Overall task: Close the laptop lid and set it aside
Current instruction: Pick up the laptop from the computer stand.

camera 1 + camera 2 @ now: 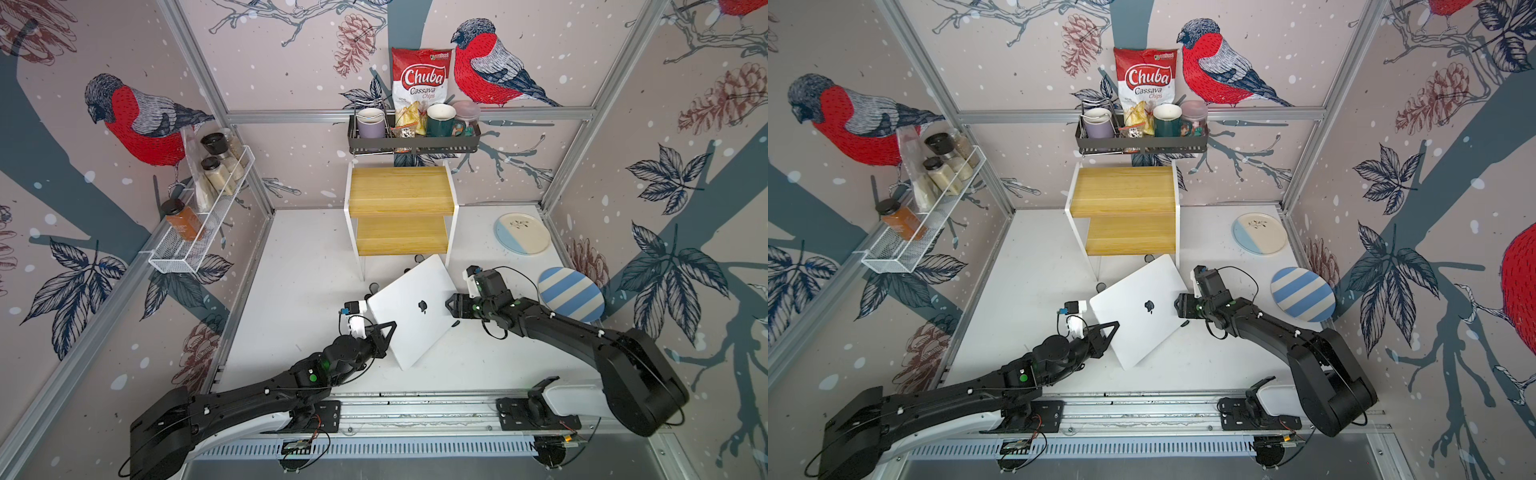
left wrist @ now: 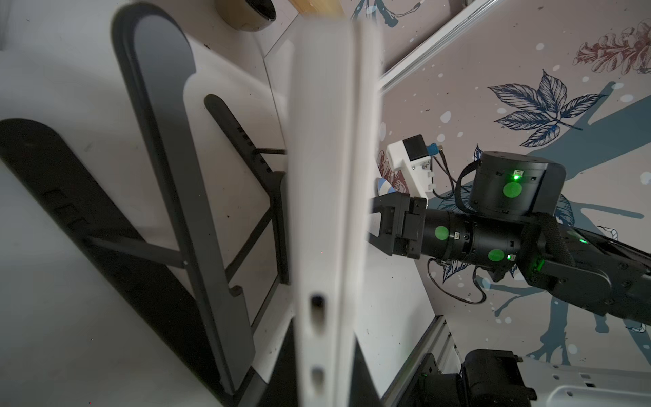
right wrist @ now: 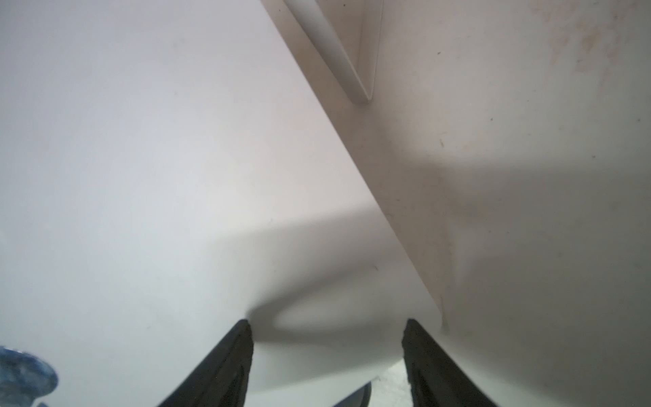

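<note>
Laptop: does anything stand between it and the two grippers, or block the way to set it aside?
Nothing visible separates them: the left gripper is shut on the thin silver-white laptop; the right gripper, fingers open, reaches its right edge. The white-framed wooden shelf stands behind its far corner; the blue-striped round plate lies to the right.

The silver-white laptop [image 1: 409,332] is closed, its lid [image 1: 415,291] facing up with the logo showing. It lies skewed, one corner just before the wooden shelf [image 1: 401,195].
</note>
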Robot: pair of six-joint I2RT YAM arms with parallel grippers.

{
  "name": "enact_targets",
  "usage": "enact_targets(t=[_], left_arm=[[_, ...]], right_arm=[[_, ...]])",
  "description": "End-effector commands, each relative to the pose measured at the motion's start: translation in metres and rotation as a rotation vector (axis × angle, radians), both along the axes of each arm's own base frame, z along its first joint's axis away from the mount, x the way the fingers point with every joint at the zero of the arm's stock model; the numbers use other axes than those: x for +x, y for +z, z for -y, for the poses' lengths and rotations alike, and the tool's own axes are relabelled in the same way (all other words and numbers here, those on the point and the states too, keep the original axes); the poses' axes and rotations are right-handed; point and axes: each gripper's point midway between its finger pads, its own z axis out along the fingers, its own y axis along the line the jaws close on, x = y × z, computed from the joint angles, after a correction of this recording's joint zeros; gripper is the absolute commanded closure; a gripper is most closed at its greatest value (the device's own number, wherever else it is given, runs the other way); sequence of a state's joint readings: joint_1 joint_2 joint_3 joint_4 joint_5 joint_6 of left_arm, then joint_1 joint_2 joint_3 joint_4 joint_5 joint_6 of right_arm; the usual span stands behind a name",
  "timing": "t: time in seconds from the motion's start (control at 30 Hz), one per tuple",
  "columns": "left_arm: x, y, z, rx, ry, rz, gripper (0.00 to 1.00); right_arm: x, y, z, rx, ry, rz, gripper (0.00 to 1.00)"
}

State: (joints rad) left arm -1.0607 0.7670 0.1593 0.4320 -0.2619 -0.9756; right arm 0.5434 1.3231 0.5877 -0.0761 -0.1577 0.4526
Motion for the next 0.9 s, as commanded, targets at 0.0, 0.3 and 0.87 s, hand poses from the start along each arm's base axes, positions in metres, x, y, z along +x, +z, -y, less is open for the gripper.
enact_targets(t=[0.0, 0.3, 0.87], left_arm=[[0.002, 0.016, 0.001, -0.02, -0.001, 0.032, 0.94], [-0.004, 0.042, -0.002, -0.05, -0.027, 0.05, 1.0], [-0.016, 0.097, -0.047, -0.142, 0.054, 0.045, 1.0]], right_arm=[[0.0, 0.003, 0.005, -0.004, -0.032, 0.007, 0.31], [-0.002, 0.024, 0.017, -0.011, -0.077, 0.059, 0.29], [-0.009, 0.049, 0.039, -0.016, -0.173, 0.115, 0.28]])
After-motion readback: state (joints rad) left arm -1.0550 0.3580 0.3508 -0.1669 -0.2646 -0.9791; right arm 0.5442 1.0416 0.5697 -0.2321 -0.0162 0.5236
